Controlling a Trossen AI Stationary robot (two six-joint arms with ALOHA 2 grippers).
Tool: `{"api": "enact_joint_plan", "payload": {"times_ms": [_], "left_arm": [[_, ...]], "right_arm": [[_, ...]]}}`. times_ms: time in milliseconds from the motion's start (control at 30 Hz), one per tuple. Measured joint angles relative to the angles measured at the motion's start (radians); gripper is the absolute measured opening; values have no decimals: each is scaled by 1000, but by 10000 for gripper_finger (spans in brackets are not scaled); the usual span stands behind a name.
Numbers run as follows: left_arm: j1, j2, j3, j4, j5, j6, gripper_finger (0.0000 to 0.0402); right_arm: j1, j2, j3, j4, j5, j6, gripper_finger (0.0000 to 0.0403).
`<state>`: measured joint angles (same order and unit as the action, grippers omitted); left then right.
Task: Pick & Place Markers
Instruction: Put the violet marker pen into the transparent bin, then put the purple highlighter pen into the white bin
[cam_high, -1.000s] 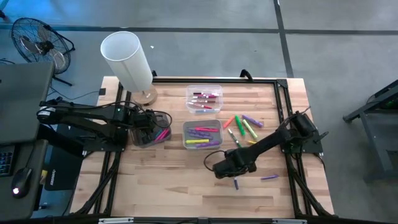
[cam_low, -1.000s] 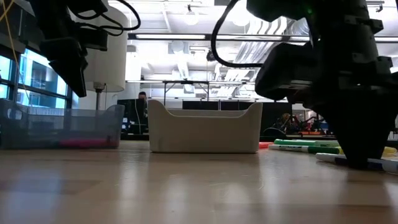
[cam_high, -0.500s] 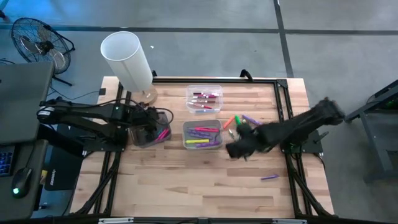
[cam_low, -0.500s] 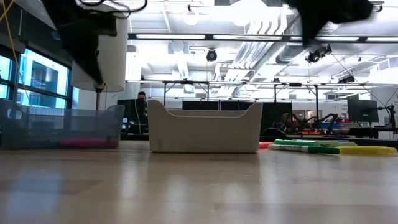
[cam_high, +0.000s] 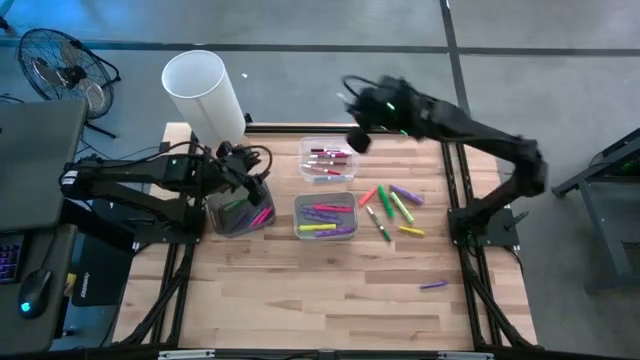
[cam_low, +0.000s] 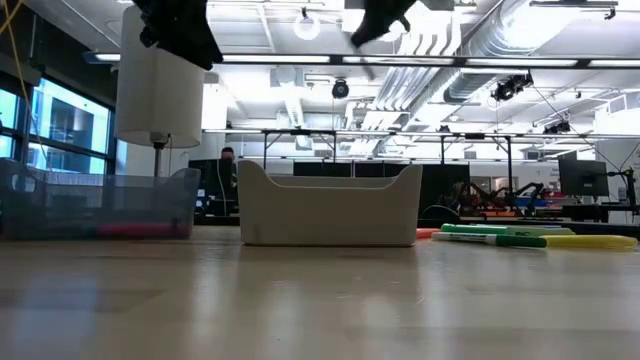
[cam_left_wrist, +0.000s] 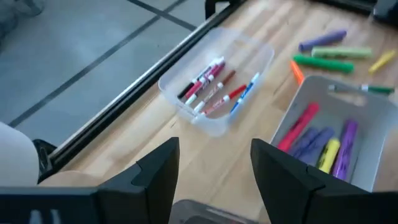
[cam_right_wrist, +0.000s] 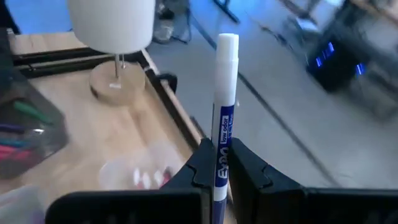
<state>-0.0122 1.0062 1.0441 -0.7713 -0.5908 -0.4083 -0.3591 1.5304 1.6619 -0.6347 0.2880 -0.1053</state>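
Right hand raised high over far edge of counter, above clear bin; fingers clamped on white marker, blue lettering on barrel, white end up; left hand fingers apart, holding nothing, over dark bin; loose markers green, purple, yellow, orange beside grey bin; one purple marker alone nearer front.

We list three plastic bins on the wooden table: one behind another, a third to their left, loose markers to the right.
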Motion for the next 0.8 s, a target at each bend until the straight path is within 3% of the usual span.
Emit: {"api": "enact_joint_plan", "payload": {"times_ms": [233, 333, 467, 633, 800], "left_arm": [[-1, 0, 5, 47, -14, -16, 194], [-1, 6, 5, 46, 5, -30, 194], [-1, 41, 3, 29, 7, -50, 194], [-1, 80, 4, 28, 7, -44, 194], [-1, 115, 3, 22, 8, -42, 194]], "right_arm": [[-111, 304, 31, 16, -185, -257, 15], [-114, 420, 31, -7, -166, -278, 19], [-112, 511, 31, -69, -147, -296, 58], [-112, 520, 31, -93, -234, -277, 103], [-125, 430, 31, -153, -266, -242, 118]]}}
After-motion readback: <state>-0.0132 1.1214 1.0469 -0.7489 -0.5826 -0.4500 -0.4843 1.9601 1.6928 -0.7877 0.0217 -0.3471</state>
